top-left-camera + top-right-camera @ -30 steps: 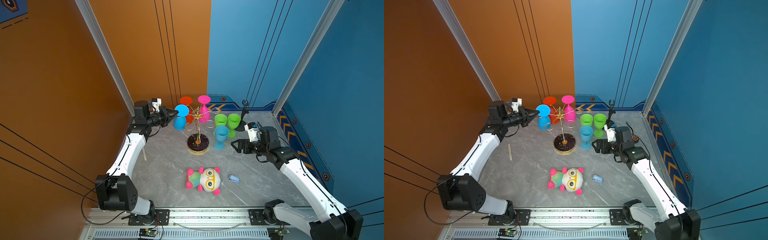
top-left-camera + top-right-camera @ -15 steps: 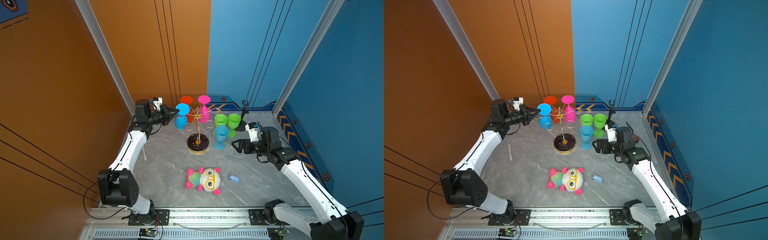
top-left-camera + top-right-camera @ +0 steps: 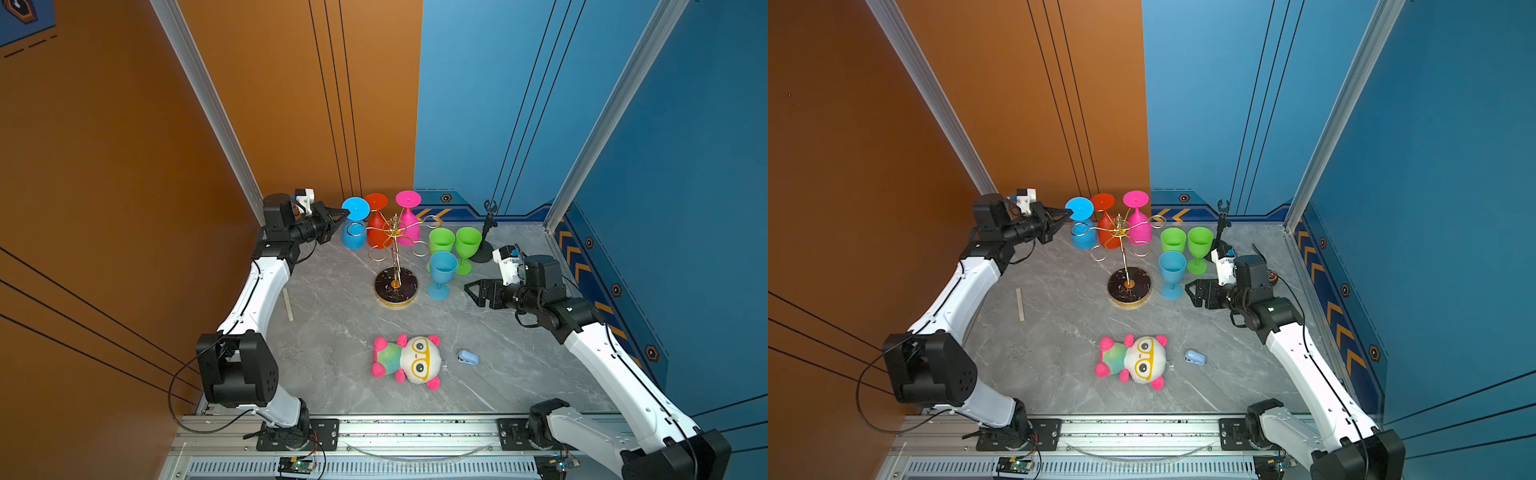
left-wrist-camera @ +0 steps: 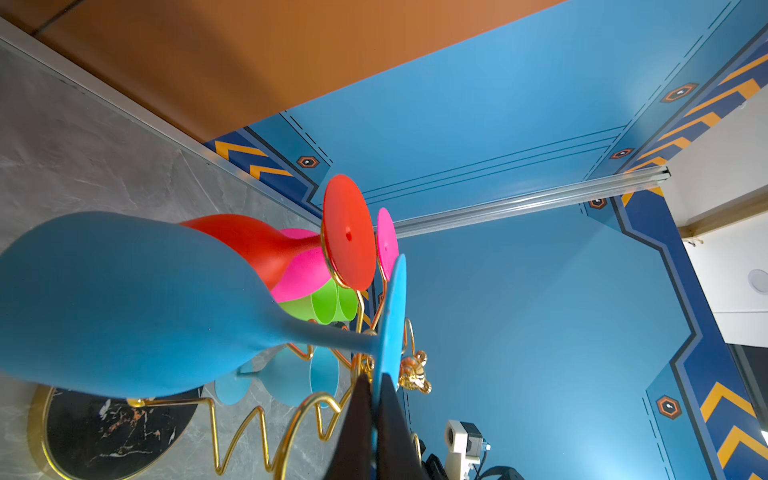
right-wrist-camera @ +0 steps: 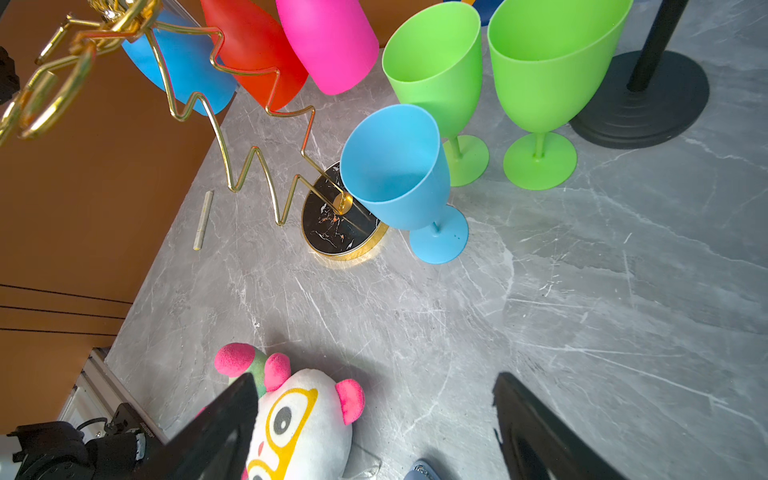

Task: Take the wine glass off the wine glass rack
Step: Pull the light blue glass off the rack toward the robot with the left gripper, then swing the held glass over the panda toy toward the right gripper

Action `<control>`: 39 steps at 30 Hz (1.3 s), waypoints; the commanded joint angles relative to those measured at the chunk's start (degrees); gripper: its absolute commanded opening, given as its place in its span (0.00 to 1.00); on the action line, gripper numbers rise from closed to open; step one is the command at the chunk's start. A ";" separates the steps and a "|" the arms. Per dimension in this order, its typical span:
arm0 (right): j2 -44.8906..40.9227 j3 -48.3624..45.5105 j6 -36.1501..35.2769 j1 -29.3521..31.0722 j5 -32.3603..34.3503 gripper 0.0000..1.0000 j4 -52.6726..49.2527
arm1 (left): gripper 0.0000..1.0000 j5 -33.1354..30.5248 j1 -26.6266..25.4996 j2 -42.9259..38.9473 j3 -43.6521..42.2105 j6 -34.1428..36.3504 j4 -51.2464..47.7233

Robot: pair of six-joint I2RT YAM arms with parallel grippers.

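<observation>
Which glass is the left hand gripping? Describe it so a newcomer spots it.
Find the gold wire rack by the back wall. Of three glasses upside down on it, the hanging blue glass is leftmost, beside the red glass. Unlike the upright blue glass, its foot is pinched in the left hand.

On the table (image 3: 332,353), three glasses hang upside down from the wine glass rack (image 3: 396,287): the wine glass (image 3: 354,236) at the rack's far left, a second glass (image 3: 376,235) and a third glass (image 3: 409,232) behind the rack. Three upright glasses (image 3: 442,268) (image 3: 441,241) (image 3: 468,239) stand right of the rack, a small stand (image 3: 482,254) farther right. A plush toy (image 3: 409,362) and a small stapler (image 3: 468,357) lie before the rack, a stick (image 3: 288,304) left of the rack
</observation>
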 commanded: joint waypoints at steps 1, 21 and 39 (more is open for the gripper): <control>-0.75 -0.76 0.80 -0.40 -0.96 0.90 0.50 | 0.00 -2.26 1.62 -3.36 -1.57 0.27 2.06; 1.06 -0.01 1.96 -0.47 -0.61 0.90 0.49 | 0.00 -19.35 6.11 -26.14 -9.67 33.75 -35.78; 5.15 3.07 5.15 -0.70 0.36 0.89 -1.22 | 0.00 4.15 0.31 -42.30 -20.60 46.31 -45.40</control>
